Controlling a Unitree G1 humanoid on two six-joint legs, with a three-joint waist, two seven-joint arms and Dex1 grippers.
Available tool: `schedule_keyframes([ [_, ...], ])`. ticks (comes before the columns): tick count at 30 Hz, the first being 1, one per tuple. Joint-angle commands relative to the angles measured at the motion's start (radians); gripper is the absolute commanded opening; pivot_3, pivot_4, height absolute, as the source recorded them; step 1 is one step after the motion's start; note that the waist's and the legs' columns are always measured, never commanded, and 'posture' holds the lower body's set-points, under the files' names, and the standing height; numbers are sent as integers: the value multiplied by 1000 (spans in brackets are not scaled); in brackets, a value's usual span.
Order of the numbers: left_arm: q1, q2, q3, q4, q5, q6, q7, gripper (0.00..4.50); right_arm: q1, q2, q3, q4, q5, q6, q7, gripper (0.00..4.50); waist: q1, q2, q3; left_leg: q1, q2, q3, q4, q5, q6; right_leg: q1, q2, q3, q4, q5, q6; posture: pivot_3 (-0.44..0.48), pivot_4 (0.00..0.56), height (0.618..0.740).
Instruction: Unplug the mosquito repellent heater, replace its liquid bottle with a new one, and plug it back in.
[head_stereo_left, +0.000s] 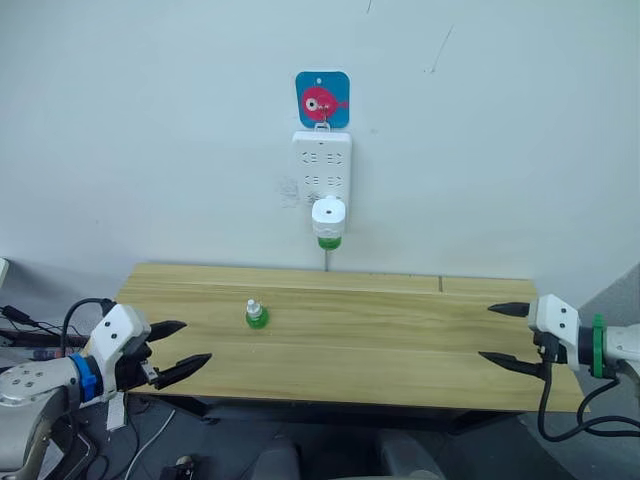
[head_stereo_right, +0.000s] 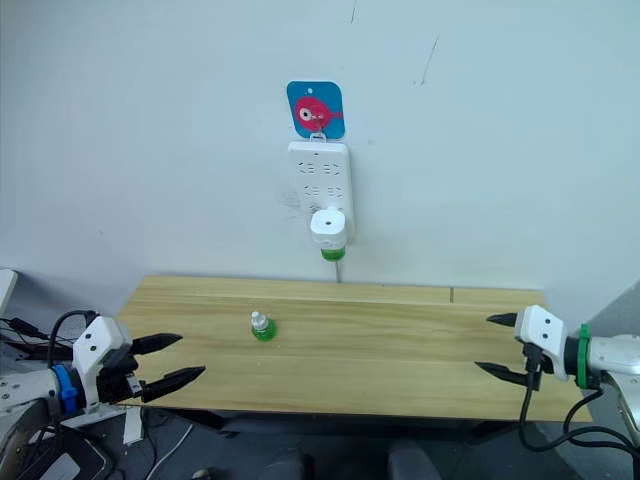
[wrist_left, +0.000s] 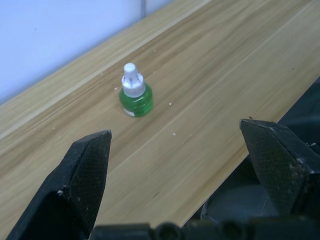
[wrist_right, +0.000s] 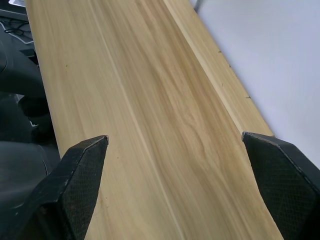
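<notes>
While both arms wait at opposite ends of a pale wooden table (head_stereo_left: 400, 340), the mosquito repellent heater (head_stereo_left: 328, 216) sits plugged into the lowest socket of a white power strip (head_stereo_left: 321, 168) on the wall. The heater is a small, rounded white plastic shell with a green liquid bottle (head_stereo_left: 328, 241) showing beneath it. The strip hangs upright from a hook under a square blue sticker (head_stereo_left: 322, 99) bearing a pink fish, against a plain, matte white wall.

A spare bottle (head_stereo_left: 256, 315), squat and green with a white stepped cap, stands upright on the table's left half, its smooth grain running lengthwise in light streaks.

The left hand (head_stereo_left: 178, 349) hovers at the table's left front corner, its two black, tapered, finely textured fingers spread apart and holding nothing; the spare bottle stands near it, ahead and to the right. The right hand (head_stereo_left: 510, 335) hovers over the right end, fingers likewise parted and empty, pointing inward across the boards. The heater is well apart from both, high on the wall behind the table's middle.
</notes>
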Motion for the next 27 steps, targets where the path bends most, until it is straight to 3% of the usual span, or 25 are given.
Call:
schedule_keyframes([
  [1, -21, -9, 43, 20, 7, -34, 22, 4500, 5, 1, -33, -50, 5, 13, -23, 4481, 0, 0, 0, 0, 0, 0, 0, 0, 0, 0, 0, 0, 0, 0, 0, -7, 73, 725],
  [6, -95, -33, 40, 23, -23, -5, 61, 4500, 23, 25, -50, -140, 34, 70, -71, 4481, -1, 0, 1, 0, 0, 0, 0, 0, 0, 0, 0, 0, 0, 0, 0, -39, 85, 725],
  [11, -293, -88, -10, 11, -49, 88, 139, 4500, 2, 86, -81, -374, 147, 235, -167, 4481, -3, 1, 9, -1, 0, -1, 2, 0, 0, 0, 0, 0, 0, 3, 5, -94, 110, 725],
  [16, -500, -129, -73, 80, -28, 100, 181, 4500, -106, 170, -105, -595, 305, 464, -355, 4481, -24, 0, 25, -2, 0, -1, 2, 0, 0, 0, 1, 0, 0, 4, 6, -126, 130, 725],
  [21, -654, -177, -128, 169, -26, 88, 155, 4500, -214, 222, -114, -683, 417, 627, -497, 4481, -36, -3, 38, -3, 0, -1, 2, 0, 0, -1, 1, 0, 0, 4, 7, -161, 155, 725],
  [24, -733, -203, -159, 244, -4, 64, 149, 3942, -251, 232, -108, -716, 449, 678, -545, 4500, -45, -3, 48, -4, -1, -1, 2, 0, 0, -2, 1, 0, -1, 4, 7, -175, 168, 725],
  [27, -798, -227, -180, 316, 30, 19, 158, 3942, -275, 242, -99, -747, 476, 715, -580, 4500, -52, -5, 62, -5, 0, -2, 2, 0, 1, -2, 1, -1, 0, 4, 7, -185, 177, 725],
])
